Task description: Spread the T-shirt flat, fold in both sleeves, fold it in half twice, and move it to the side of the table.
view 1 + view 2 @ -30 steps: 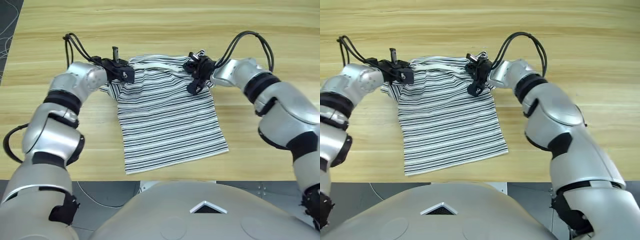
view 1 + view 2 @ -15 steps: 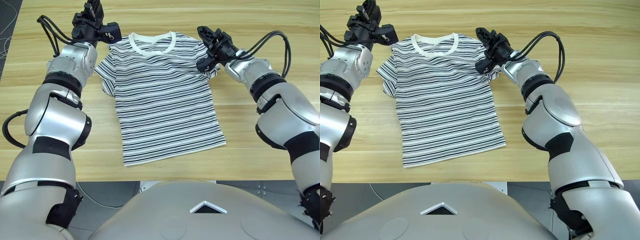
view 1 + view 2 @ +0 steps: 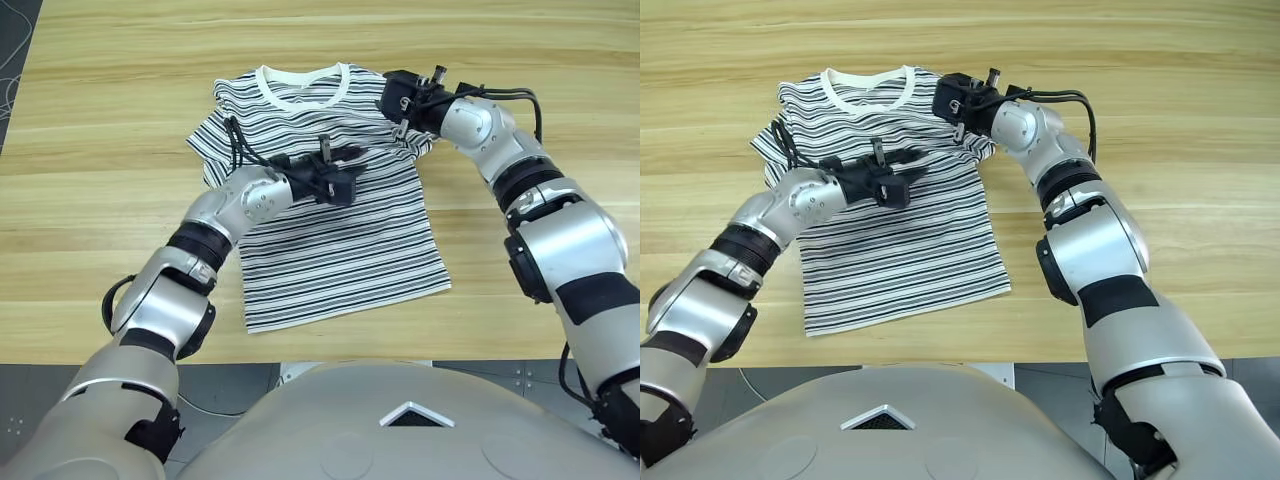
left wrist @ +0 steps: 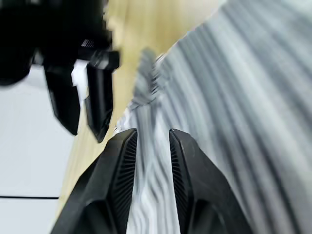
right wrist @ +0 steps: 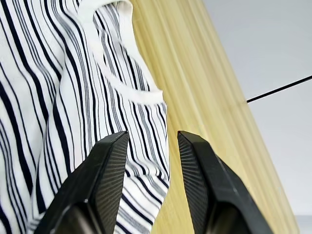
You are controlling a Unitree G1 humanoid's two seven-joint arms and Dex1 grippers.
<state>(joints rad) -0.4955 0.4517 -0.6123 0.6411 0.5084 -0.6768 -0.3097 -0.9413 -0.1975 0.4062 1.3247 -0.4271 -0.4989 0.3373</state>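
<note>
Jaws spread on both: the T-shirt (image 3: pixel 330 250) lies flat beneath them, its chest under the left gripper (image 4: pixel 152 132), its shoulder under the right gripper (image 5: pixel 151 136).

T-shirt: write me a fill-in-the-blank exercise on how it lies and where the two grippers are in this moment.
1. The T-shirt lies spread on the table and is patterned with dark and white ____.
2. Its white collar points ____ the robot.
3. Of the left gripper and the right gripper, the one nearer the collar is the ____.

Missing words: stripes; away from; right.
</note>
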